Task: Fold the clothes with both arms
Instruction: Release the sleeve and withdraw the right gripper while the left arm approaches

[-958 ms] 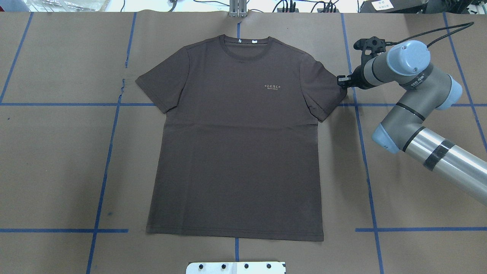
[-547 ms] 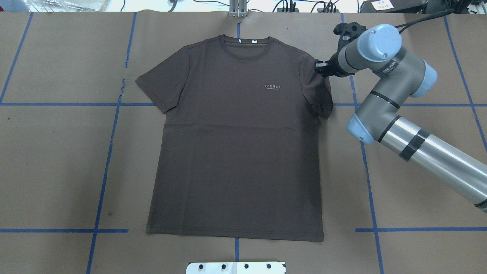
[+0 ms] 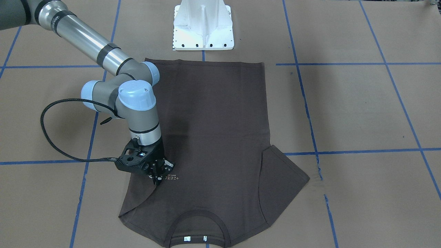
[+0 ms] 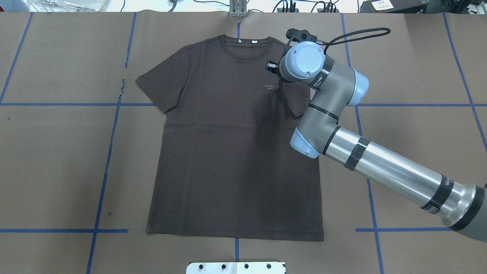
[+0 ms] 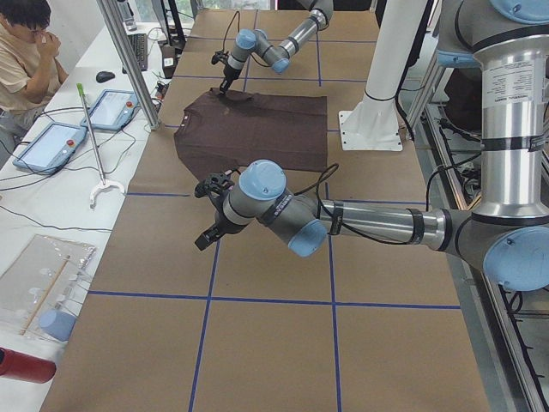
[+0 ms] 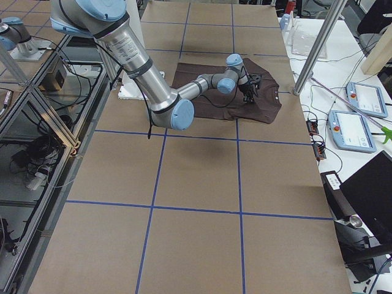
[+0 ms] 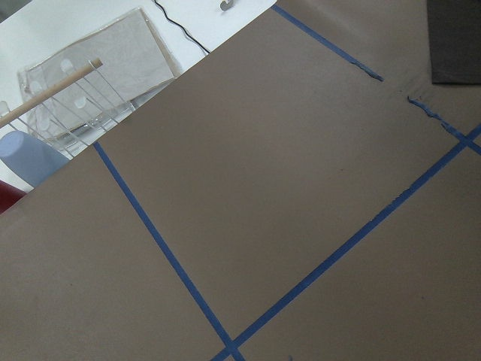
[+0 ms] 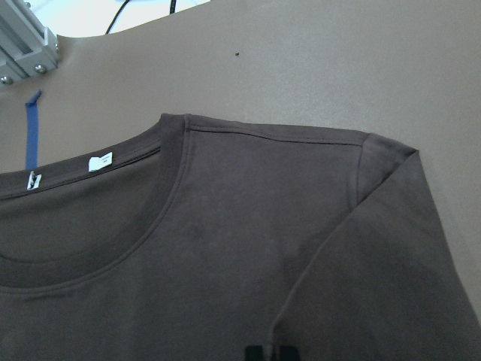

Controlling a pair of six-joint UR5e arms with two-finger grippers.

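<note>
- The dark brown T-shirt (image 4: 228,152) lies front up in the middle of the table. Its collar (image 4: 245,49) is at the far edge from the robot and its hem is nearest the white pedestal base (image 3: 203,27).
- The body is flat and smooth, and the white neck tags (image 3: 195,238) show inside the collar.
- The sleeve on the robot's right (image 8: 376,263) is folded inward over the chest, and its end reaches the pale chest lettering (image 3: 171,178).
- The sleeve on the robot's left (image 4: 159,87) is spread flat, out to the side.
- The right gripper (image 3: 159,177) points down at the lettering, its fingers narrow and pinched on the folded sleeve's edge.
- The left gripper (image 5: 204,239) hovers over bare brown paper (image 4: 57,152) well apart from the shirt. Whether its fingers are wide or narrow cannot be told.
- Blue tape lines (image 4: 57,104) cross the paper.
</note>
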